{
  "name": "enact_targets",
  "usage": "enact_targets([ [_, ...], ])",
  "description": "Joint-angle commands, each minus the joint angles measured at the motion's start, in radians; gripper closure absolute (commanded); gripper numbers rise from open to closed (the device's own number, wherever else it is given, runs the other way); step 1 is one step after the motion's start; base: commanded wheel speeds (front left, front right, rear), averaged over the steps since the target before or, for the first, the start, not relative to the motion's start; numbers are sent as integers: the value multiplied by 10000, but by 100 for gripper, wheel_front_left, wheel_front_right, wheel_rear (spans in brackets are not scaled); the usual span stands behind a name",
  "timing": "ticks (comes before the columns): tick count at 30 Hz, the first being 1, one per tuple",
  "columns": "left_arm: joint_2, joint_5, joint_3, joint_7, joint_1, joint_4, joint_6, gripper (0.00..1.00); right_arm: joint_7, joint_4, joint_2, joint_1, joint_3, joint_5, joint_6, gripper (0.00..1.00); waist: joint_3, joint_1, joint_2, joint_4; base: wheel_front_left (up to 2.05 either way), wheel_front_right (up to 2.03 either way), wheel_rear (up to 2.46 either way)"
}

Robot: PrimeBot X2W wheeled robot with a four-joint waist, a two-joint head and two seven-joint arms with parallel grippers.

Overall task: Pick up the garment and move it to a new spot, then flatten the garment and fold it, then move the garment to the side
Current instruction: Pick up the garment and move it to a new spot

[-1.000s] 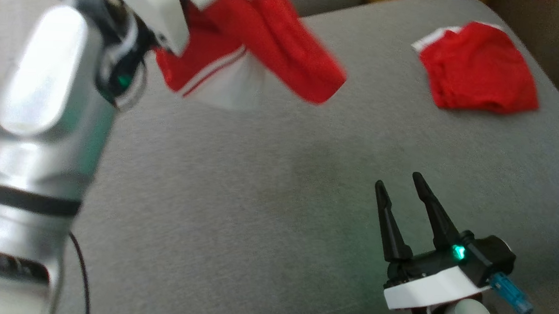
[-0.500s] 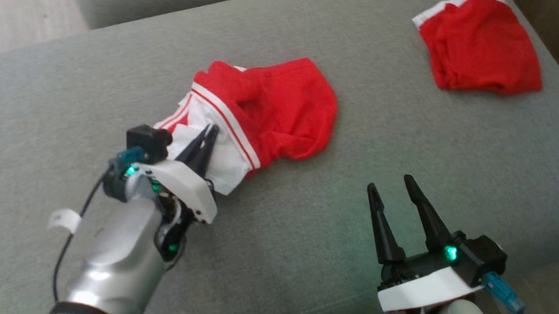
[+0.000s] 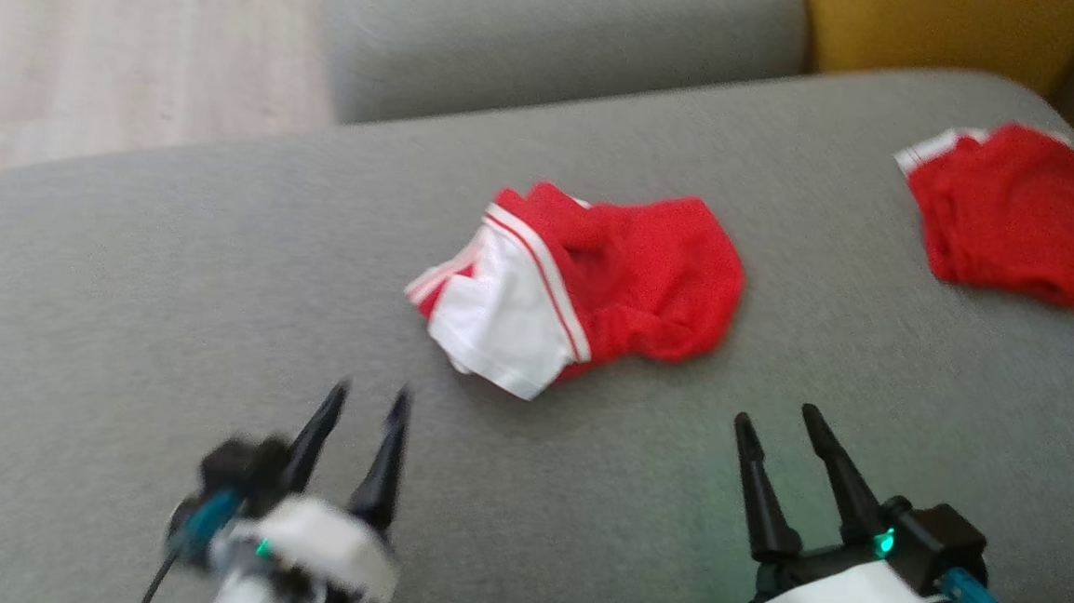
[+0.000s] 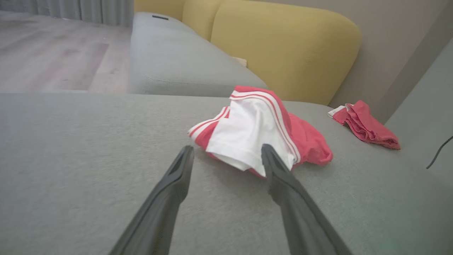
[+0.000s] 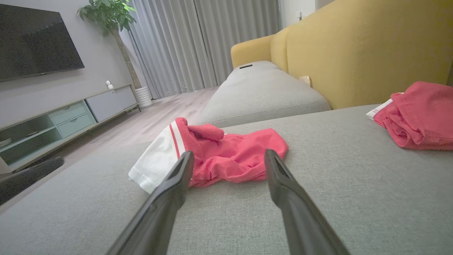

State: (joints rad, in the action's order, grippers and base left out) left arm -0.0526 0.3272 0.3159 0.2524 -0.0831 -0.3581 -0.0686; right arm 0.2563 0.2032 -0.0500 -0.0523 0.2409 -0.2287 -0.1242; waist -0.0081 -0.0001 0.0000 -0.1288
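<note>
1. The garment lies crumpled near the middle of the grey sofa cushion, touching neither arm.
2. In the head view its long axis runs roughly from 8 o'clock to 2 o'clock. The white hem end is at 8 and the bunched red end at 2.
3. From your left gripper the garment sits at about 2 o'clock, and the white end is the part closest to it. From your right gripper it sits at about 10 o'clock, and the red end is closest.
4. Neither arm looks clearly nearer, so each probably suits its own end when you flatten the garment.
5. Left jaws: spread wide, holding nothing, tips just short of the white hem.
6. Right jaws: spread wide, empty, hovering above bare cushion.
7. A second red garment lies well apart at the cushion's 2 o'clock corner, so don't mistake it for your target.
</note>
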Motion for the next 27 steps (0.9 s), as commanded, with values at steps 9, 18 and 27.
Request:
enact_targets([
  [9, 0, -1251, -2452, 92, 1532, 2132, 266, 0, 55, -419, -3, -409, -845, 218, -65, 0, -1223, 1, 0, 1633, 0, 0, 0],
  [18, 20, -2222, -2737, 93, 2665, 3193, 530, 0, 55, -532, -3, -1011, -861, 323, -65, 0, -1592, 1, 0, 1834, 0, 0, 0],
  [27, 22, -2459, -2031, 93, 3327, 3382, 1069, 0, 55, -522, -3, -1346, -768, 424, -65, 0, -1766, 1, 0, 1856, 0, 0, 0],
])
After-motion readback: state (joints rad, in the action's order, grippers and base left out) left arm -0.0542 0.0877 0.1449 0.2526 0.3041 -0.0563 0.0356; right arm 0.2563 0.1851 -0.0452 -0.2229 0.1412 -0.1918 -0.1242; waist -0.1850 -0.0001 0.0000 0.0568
